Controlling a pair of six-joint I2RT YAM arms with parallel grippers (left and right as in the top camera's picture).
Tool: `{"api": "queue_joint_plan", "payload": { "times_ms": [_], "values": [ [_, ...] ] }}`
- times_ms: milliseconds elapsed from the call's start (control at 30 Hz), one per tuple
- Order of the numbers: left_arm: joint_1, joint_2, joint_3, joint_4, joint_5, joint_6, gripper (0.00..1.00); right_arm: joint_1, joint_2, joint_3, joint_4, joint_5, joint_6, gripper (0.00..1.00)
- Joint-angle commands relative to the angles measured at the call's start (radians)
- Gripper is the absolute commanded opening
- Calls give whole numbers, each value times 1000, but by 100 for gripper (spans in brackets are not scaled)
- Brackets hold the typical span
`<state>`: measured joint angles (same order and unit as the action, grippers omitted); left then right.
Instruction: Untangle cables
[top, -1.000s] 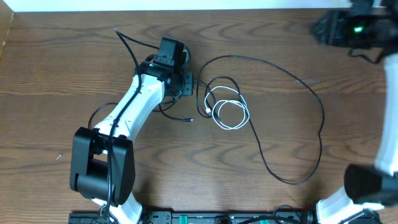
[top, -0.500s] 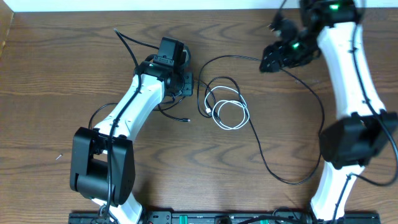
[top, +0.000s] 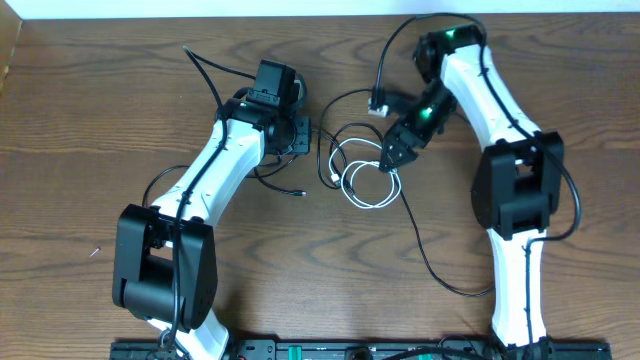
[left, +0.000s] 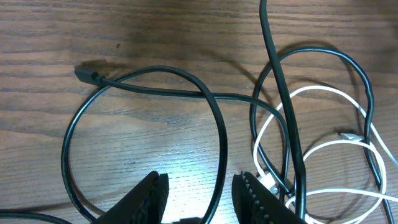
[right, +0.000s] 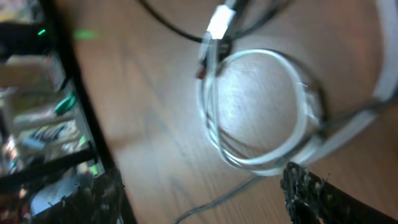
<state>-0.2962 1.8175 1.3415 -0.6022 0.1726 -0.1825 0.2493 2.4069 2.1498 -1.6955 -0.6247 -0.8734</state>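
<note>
Cables: white cable coiled mid-worktop, black cable looping through it toward near-right corner | right pincer released, poised over coil's far rim, nearer arm | left pincer released, straddling black loop left of bundle

A robotics lab is suggested. A left arm and right arm are mounted at a wood-grain worktop.

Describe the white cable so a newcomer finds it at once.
On the table, look between the two arms, at the right pincer. The small coil there is the white cable, the only white cord; the black cable tangled with it is longer.
</note>
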Motion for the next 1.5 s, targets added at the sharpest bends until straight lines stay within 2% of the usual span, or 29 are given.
{"api": "queue_joint_plan", "payload": {
  "times_ms": [0,333,433,567,633,667,700,833,1033,1233,1467],
  "values": [
    [5,-19,22,-3,-17,6,39,21,29,-5,-6,-90,-131,80],
    [5,-19,21,-3,-17,6,39,76,34,-42,57,-32,-105,79],
    [5,-19,20,-3,-17,6,39,84,34,-81,132,-19,-41,73],
    [5,-19,20,-3,-17,6,39,85,34,-146,230,6,35,52],
    [5,-19,20,-3,-17,6,39,84,34,-153,238,6,71,29],
    [5,-19,20,-3,-17,6,39,83,34,-152,238,6,87,11],
    [5,-19,20,-3,-17,6,39,80,28,-144,233,5,112,2],
    [5,-19,20,-3,-17,6,39,64,-5,-66,184,-9,184,1],
    [5,-19,20,-3,-17,6,40,5,-164,108,171,-41,319,1],
    [5,-19,20,-3,-17,6,40,-106,-385,253,235,-40,514,1],
    [5,-19,20,-3,-17,6,39,-296,-620,269,354,-39,665,1]
  ]
}}
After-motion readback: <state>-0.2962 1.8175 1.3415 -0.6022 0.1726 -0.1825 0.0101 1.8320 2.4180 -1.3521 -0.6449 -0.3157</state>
